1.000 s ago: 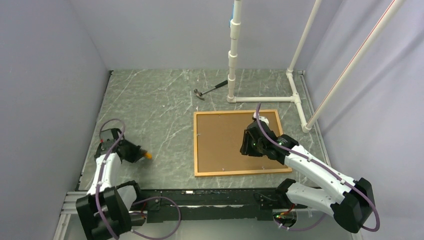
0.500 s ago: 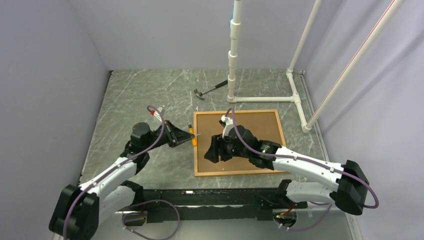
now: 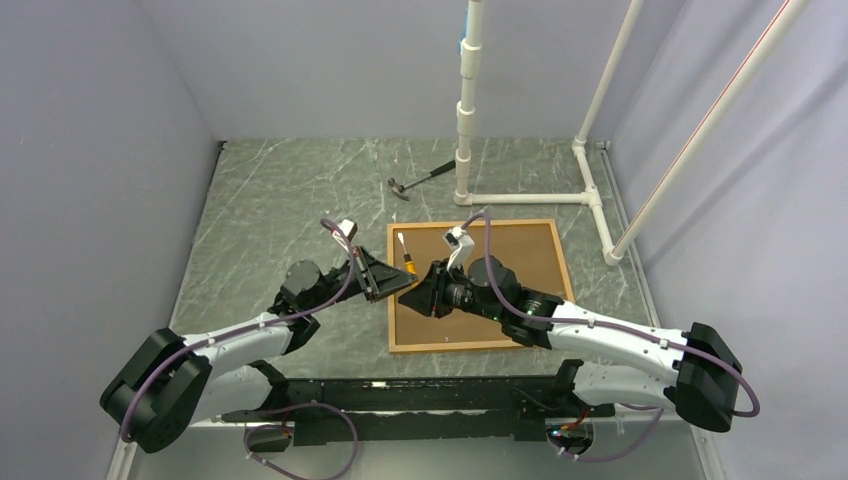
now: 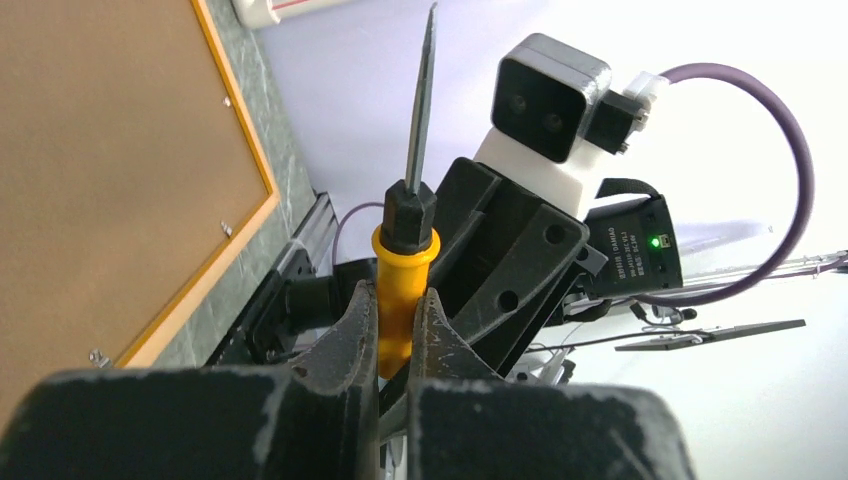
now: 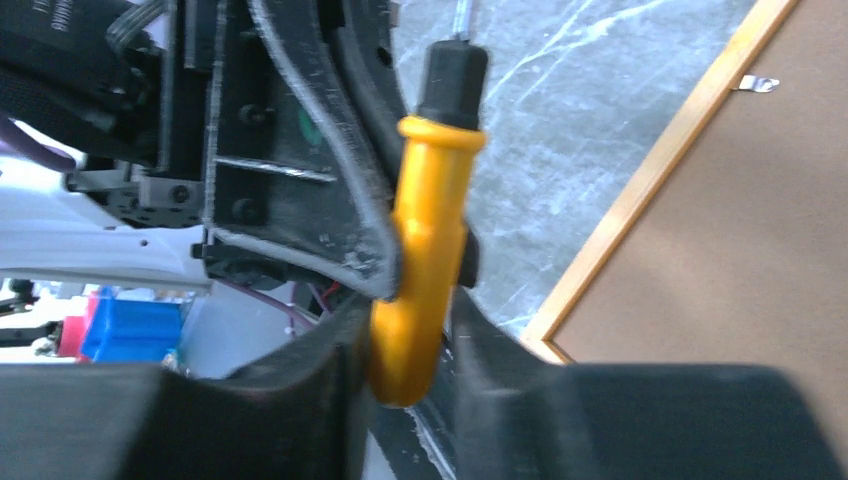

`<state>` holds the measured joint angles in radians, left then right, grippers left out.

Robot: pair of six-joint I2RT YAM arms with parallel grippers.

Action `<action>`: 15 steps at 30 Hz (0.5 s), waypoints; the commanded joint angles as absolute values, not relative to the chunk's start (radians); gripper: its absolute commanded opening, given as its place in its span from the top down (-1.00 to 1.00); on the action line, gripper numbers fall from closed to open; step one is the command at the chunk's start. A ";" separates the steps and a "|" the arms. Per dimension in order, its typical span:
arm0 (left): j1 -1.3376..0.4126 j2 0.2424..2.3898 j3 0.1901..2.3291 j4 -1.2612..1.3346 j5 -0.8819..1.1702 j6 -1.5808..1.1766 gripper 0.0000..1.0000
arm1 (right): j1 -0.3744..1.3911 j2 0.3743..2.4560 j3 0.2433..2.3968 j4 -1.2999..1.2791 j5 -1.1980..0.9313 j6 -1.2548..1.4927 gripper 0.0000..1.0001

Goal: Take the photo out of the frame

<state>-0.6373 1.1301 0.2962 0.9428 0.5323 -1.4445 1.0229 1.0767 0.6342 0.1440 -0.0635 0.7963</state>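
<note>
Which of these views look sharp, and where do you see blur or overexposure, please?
Top external view: evenly lit and sharp, the frame crisp. Left wrist view: background washed out white, left fingers blurred, screwdriver sharp. Right wrist view: soft throughout, right fingers a dark blur.

The left claw (image 3: pixel 405 282) and right claw (image 3: pixel 426 292) are tip to tip above the left edge of the frame (image 3: pixel 470 346). The frame lies flat on the bench (image 3: pixel 290 200) with the photo (image 3: pixel 520 262) in it, back up. The screwdriver (image 3: pixel 408 264) sits between the fingers of both claws, its shaft pointing beyond them. Most of the frame lies right of the claws. Farther beyond, well apart, a hammer (image 3: pixel 420 180) lies on the bench, with a pipe stand (image 3: pixel 520 198) just to its right.
</note>
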 commanded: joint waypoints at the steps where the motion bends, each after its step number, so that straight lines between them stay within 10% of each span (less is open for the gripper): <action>1: -0.651 1.128 0.293 1.085 0.508 -1.459 1.00 | 1.024 1.043 0.634 0.164 -0.017 0.808 0.90; 3: -0.653 1.124 0.285 1.080 0.511 -1.451 1.00 | 1.023 1.041 0.645 0.129 -0.002 0.796 1.00; 9: -0.572 1.032 0.252 0.929 0.544 -1.364 -0.27 | 1.023 1.004 0.639 0.073 -0.008 0.750 1.00; 15: -0.399 1.001 0.297 0.817 0.763 -1.301 -0.35 | 1.024 0.982 0.677 -0.039 -0.090 0.664 1.00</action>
